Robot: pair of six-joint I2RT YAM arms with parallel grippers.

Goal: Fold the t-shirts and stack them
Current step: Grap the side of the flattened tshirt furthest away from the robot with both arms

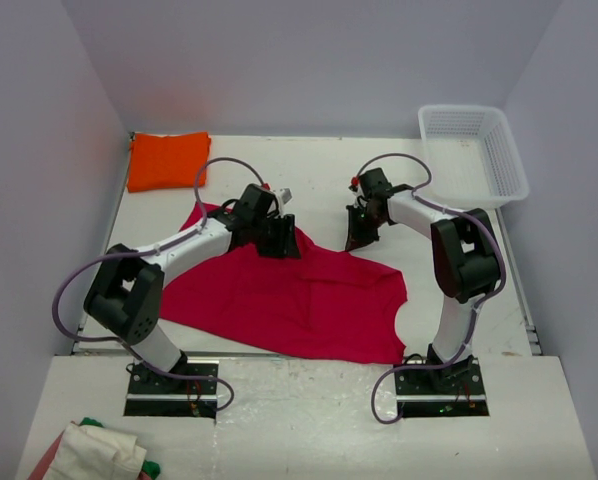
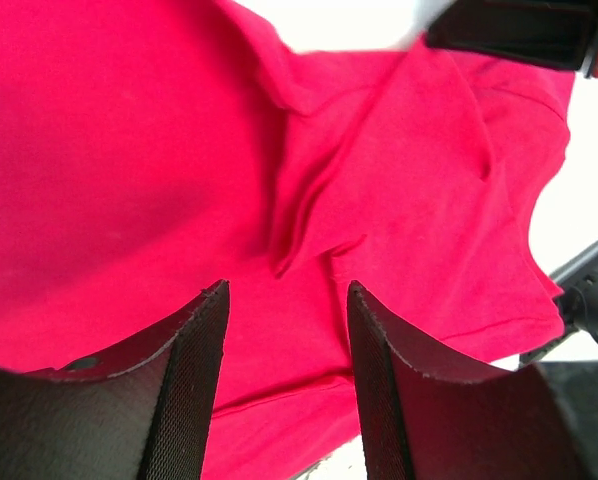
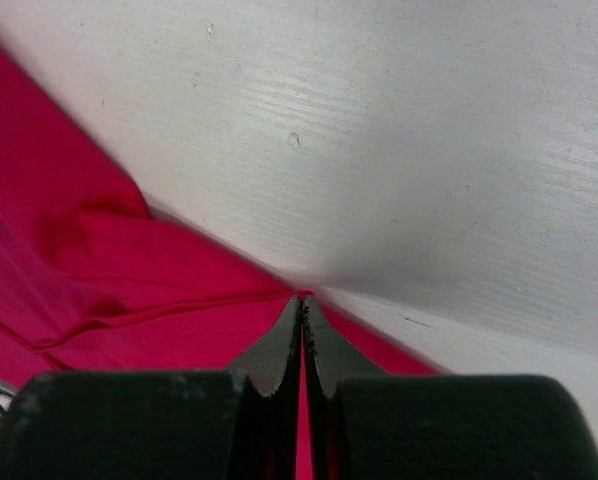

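Note:
The crimson-red t-shirt (image 1: pixel 299 300) lies spread and rumpled on the table's middle. It fills the left wrist view (image 2: pixel 129 180) and shows in the right wrist view (image 3: pixel 99 280). My left gripper (image 1: pixel 279 238) is open over the shirt's far left part, its fingers (image 2: pixel 194 380) apart with cloth beneath them. My right gripper (image 1: pixel 361 232) is shut on the shirt's far edge, with a strip of red cloth pinched between its closed fingers (image 3: pixel 284 345). The orange t-shirt (image 1: pixel 167 158) lies folded at the far left corner.
A white plastic basket (image 1: pixel 474 150) stands at the far right. A bundle of white and coloured cloth (image 1: pixel 94 452) lies at the near left, in front of the arm bases. Grey walls close in the table on three sides.

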